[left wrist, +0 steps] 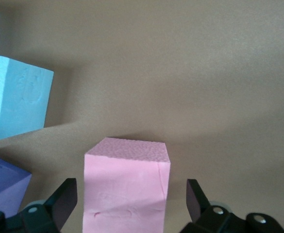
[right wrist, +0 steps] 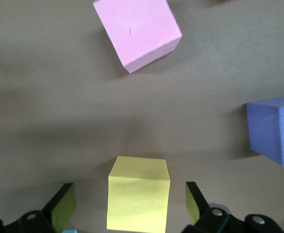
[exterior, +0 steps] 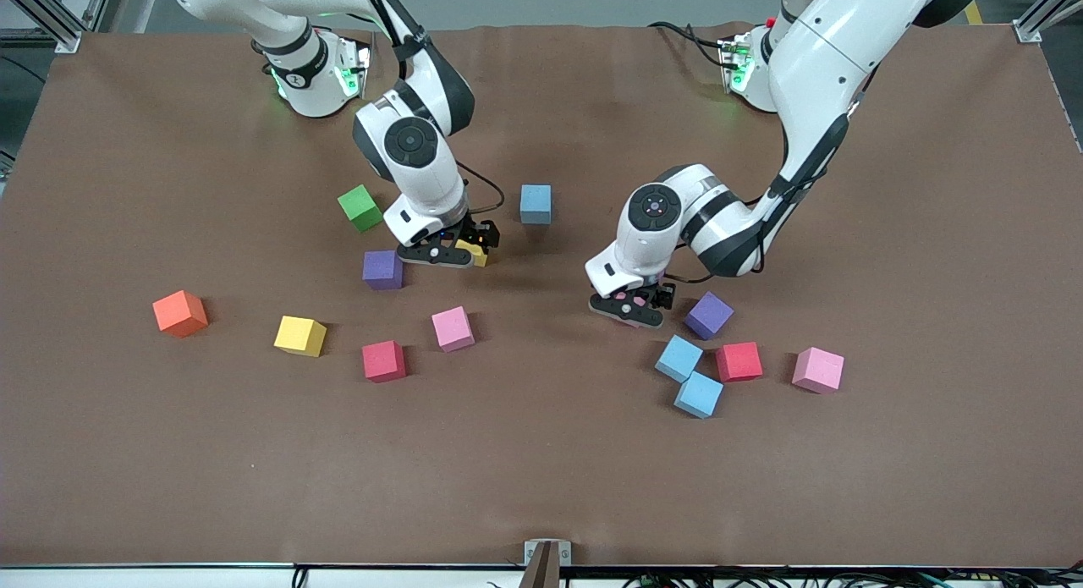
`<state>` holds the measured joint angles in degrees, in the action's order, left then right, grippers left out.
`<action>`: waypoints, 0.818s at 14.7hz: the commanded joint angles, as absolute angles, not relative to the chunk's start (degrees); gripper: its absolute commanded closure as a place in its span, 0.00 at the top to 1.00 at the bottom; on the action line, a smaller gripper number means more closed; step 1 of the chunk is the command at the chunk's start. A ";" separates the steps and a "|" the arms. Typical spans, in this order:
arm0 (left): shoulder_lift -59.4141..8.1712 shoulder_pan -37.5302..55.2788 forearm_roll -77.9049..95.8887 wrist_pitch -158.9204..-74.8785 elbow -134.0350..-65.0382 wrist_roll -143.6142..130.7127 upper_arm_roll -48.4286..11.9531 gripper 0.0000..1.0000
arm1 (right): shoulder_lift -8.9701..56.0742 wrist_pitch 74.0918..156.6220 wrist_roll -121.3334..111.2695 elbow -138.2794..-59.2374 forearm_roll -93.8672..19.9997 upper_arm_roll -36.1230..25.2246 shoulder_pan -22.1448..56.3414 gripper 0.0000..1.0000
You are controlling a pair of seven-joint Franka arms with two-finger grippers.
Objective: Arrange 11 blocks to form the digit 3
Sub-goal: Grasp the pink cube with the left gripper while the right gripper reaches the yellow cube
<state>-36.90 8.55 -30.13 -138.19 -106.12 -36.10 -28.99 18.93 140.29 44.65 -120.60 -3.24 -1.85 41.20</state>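
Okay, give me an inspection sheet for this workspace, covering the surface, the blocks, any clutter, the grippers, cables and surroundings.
Surface: brown table, lightly wrinkled.
Job's things: blocks scattered singly, no digit formed; two light blue blocks touch near the right arm's... correction, near the left arm's end.
Clutter: green cube and orange cube.
Grippers: left gripper open, low around a pink block; right gripper open, above a yellow block.
Cables: black cable looping from the right arm's wrist; wires along the table's near edge.
Surroundings: aluminium frame posts at the corners.
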 commanded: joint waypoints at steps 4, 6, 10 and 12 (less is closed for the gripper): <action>-35.95 7.03 -31.46 -139.57 -107.23 -36.73 -29.44 0.43 | 19.95 141.59 47.37 -122.52 -1.32 -2.72 43.15 1.00; -35.16 7.03 -31.38 -138.96 -107.31 -41.10 -29.53 0.43 | 20.04 141.68 47.72 -122.96 -1.23 -2.64 43.15 1.00; -32.43 6.94 -30.76 -135.45 -108.28 -56.57 -31.81 0.43 | 20.13 147.03 48.34 -125.76 -1.32 -2.64 43.07 1.00; -31.73 6.94 -30.50 -133.60 -108.28 -63.94 -33.22 0.44 | 21.00 147.65 49.04 -125.77 -1.23 -2.64 43.15 1.00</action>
<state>-34.43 7.47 -30.20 -135.54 -106.47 -57.18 -31.65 21.02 145.97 46.94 -124.37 -2.21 -2.01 42.26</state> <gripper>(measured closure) 0.423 0.000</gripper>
